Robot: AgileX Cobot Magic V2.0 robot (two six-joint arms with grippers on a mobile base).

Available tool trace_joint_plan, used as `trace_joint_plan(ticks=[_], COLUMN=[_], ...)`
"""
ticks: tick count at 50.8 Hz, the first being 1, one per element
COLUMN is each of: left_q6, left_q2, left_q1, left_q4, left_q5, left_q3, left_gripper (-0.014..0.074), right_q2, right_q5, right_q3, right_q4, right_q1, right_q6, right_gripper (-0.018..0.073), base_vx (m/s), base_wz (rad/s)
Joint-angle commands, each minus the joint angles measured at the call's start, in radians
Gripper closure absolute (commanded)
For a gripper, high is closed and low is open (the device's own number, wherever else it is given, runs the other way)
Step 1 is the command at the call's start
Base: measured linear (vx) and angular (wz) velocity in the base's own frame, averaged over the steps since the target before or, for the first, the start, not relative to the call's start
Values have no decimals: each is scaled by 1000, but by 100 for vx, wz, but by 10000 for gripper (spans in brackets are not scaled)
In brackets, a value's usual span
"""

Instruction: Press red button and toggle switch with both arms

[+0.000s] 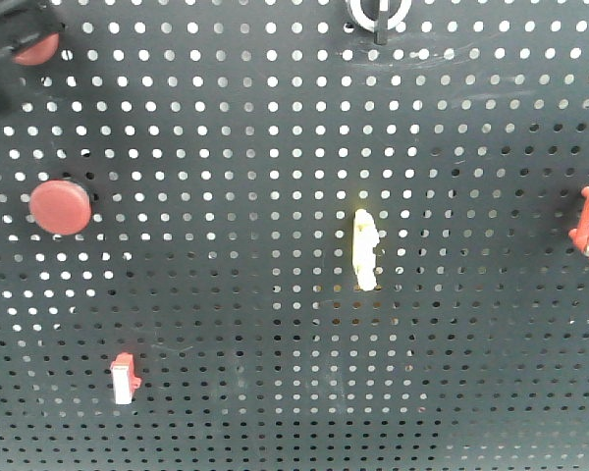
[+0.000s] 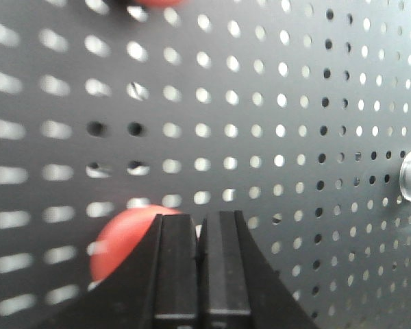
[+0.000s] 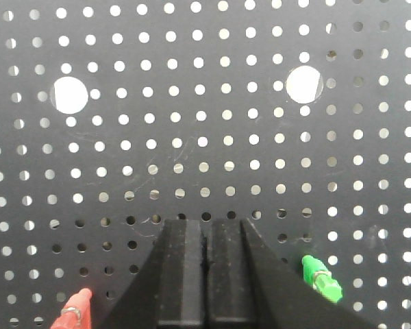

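Red button (image 2: 120, 240) sits just behind the left hand (image 2: 200, 221), whose fingers are pressed together, at the top-left corner of the pegboard (image 1: 275, 324); contact I cannot tell. It looks rigid and smooth, best pushed square on the cap's centre. The right hand (image 3: 205, 223), fingers likewise together, faces bare board between a red plug (image 3: 74, 308) and a green plug (image 3: 322, 277). Toggle switch (image 1: 378, 12) sits at the top edge, well apart; its black bar probably wants a pinch-and-turn. No containers show.
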Motion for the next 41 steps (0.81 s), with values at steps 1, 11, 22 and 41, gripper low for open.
trace_joint_plan(ticks=[1,11,22,41], left_q6=[30,51,51,51], left_q2=[-73,-217,-280,-279], left_q1=[0,1,1,1], left_q4=[1,-3,-2,-2], left_q5=[-50,0,10,8], left_q3=[0,129,189,189], left_gripper=[596,596,596,596], right_q2=[8,10,124,419], right_q5=[-80,-99,-122,-121], right_q3=[-34,-41,-158,-369], right_q4=[-2,-12,-151,-313], right_q1=[-2,43,410,772], right_q6=[5,36,24,-14], right_gripper=[559,559,559,559], base_vx=[0,0,0,0], base_wz=[0,0,0,0])
